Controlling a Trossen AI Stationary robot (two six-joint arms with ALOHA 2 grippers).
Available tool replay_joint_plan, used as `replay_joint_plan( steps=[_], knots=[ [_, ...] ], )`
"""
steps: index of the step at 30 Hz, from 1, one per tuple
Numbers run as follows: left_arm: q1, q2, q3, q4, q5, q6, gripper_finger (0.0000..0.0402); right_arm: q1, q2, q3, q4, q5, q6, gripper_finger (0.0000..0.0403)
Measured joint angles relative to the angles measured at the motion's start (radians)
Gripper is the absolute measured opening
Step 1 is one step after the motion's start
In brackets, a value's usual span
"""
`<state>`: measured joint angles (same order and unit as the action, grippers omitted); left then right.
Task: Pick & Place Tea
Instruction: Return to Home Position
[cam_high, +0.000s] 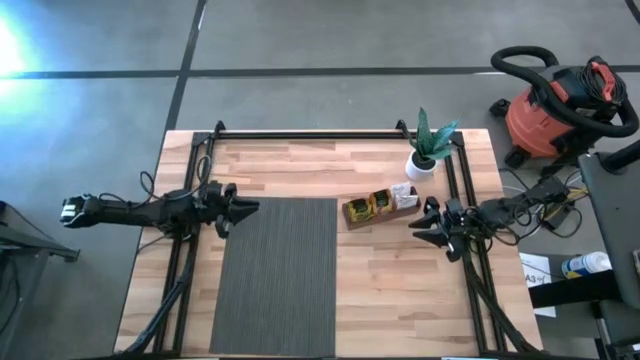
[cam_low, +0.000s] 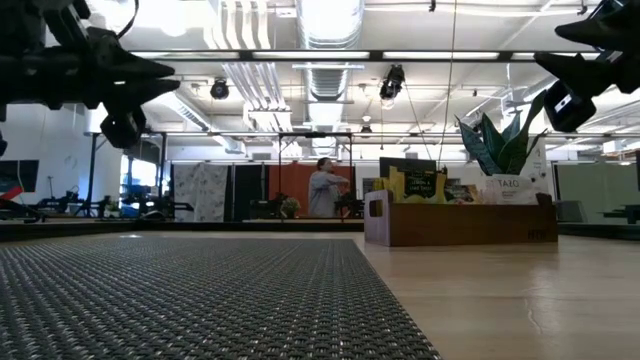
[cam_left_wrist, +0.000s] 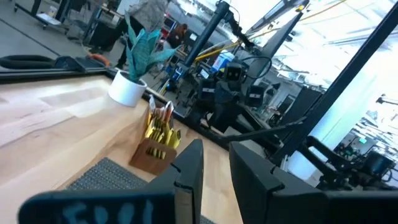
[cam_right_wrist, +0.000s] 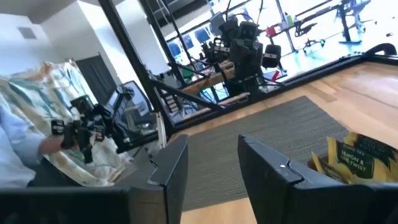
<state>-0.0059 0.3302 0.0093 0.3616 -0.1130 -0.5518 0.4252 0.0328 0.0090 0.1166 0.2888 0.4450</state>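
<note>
You seem to be on the homing step: left pincer (cam_high: 241, 214) and right pincer (cam_high: 426, 226) hang open and empty, the tea (cam_high: 365, 208) standing in the wooden tray (cam_low: 460, 228) just beside the right one. Next calls only for parking both arms clear of it (which section holds which sachet is hidden).

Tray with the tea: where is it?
High view: the tray sits right of centre, between the mat's far right corner and the potted plant.

One wooden tray (cam_low: 460, 225), one potted plant (cam_high: 424, 150), one grey mat (cam_high: 275, 275), one red vacuum (cam_high: 545, 115); sachets (cam_high: 366, 207) uncountable.
</note>
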Motion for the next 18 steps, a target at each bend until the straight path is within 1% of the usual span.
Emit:
replay_joint_plan(
  steps=[13,18],
  knots=[
    [0.0,0.0,-0.001,-0.014,0.0,-0.001,0.0073,0.0,0.001,0.0,-0.001,0.0,0.0,0.0125],
    [-0.001,-0.097,-0.001,-0.075,0.0,-0.002,0.0073,0.0,0.002,0.0,-0.001,0.0,0.0,0.0131]
  ],
)
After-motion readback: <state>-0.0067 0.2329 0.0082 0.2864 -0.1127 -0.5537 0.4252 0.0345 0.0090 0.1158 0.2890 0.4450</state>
